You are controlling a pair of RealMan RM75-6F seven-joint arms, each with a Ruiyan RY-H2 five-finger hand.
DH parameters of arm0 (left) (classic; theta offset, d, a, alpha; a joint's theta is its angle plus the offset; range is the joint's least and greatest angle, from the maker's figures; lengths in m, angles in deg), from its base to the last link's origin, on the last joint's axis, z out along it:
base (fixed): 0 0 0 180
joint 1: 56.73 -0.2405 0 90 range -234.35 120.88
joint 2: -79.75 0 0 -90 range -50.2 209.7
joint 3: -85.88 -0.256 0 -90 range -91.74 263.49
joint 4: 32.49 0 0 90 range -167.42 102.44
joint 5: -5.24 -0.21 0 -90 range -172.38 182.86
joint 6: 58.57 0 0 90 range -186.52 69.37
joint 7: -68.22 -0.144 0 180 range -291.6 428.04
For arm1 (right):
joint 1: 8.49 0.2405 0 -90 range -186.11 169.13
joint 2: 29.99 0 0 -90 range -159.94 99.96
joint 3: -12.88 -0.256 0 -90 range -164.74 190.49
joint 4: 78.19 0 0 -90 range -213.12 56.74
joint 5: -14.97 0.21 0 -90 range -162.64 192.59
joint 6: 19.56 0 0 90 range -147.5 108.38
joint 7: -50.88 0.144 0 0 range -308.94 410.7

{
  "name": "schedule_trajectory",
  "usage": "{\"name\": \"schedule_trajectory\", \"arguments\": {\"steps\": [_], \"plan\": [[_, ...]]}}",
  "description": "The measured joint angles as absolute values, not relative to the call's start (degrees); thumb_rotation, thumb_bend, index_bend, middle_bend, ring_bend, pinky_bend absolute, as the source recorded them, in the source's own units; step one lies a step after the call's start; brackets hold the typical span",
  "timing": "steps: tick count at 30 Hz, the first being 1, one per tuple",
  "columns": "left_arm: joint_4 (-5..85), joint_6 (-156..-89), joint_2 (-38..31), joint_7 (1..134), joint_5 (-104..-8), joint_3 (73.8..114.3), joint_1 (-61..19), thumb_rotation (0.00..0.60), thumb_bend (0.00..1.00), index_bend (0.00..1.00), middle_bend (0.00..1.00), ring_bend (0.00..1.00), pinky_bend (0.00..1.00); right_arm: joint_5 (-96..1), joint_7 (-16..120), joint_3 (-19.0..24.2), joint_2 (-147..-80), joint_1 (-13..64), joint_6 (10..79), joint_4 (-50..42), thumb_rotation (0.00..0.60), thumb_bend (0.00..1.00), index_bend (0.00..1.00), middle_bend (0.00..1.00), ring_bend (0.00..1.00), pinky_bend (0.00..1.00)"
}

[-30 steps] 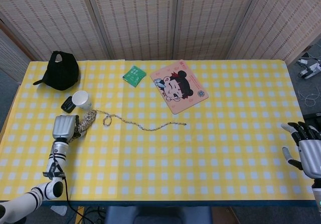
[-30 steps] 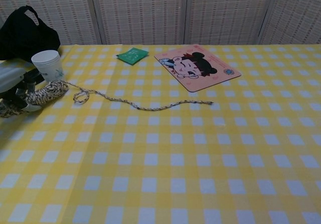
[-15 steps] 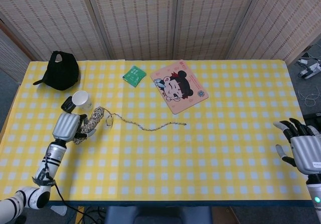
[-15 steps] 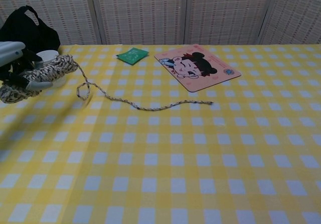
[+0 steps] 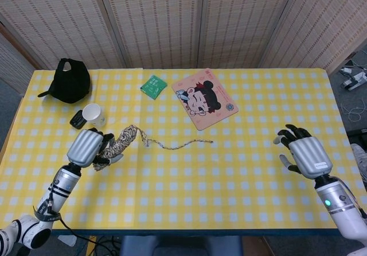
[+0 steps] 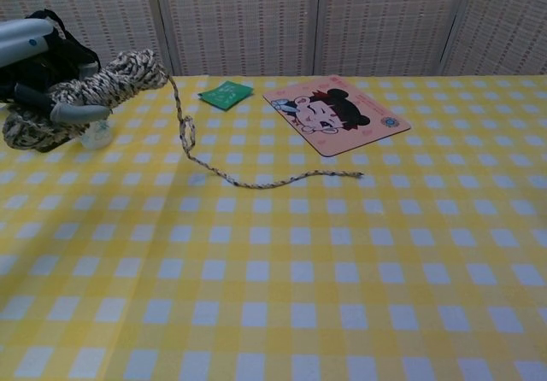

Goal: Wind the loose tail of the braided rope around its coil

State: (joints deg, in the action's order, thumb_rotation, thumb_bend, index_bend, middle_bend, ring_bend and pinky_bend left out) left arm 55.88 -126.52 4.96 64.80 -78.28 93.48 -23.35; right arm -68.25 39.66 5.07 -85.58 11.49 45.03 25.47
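My left hand (image 5: pixel 87 147) holds the coil (image 5: pixel 123 141) of the braided rope, fingers clamped around it, lifted above the yellow checked table (image 5: pixel 229 175) at about 9 o'clock. The coil's long axis points toward 2 o'clock. The loose tail (image 5: pixel 178 144) hangs from its far end, then lies on the cloth toward 3 o'clock. I judge the rope light, soft and limp, so it will sag; I would take the tail near its free end. My right hand (image 5: pixel 304 155), at 4 o'clock, has fingers apart and holds nothing.
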Motion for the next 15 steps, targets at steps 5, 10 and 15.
{"name": "schedule_trajectory", "arguments": {"steps": [5,10,15], "plan": [[59.61,-126.81,6.94,64.41,-79.24,93.74,-23.09,0.350,0.23,0.77,0.83,0.69,0.54,-65.56,36.31,3.79,-89.78,17.92,37.39,24.46,0.600,0.34,0.38,0.28,0.13,0.21],[63.42,-127.13,8.96,63.66,-80.50,93.71,-23.03,0.343,0.23,0.77,0.83,0.69,0.54,-61.56,32.54,2.38,-95.67,24.25,31.76,21.23,0.600,0.33,0.38,0.27,0.13,0.21],[65.54,-126.97,10.00,63.10,-80.83,93.63,-22.98,0.342,0.23,0.77,0.83,0.69,0.54,-57.99,29.01,1.23,-100.71,29.06,28.50,17.47,0.600,0.32,0.38,0.26,0.13,0.21]]}}
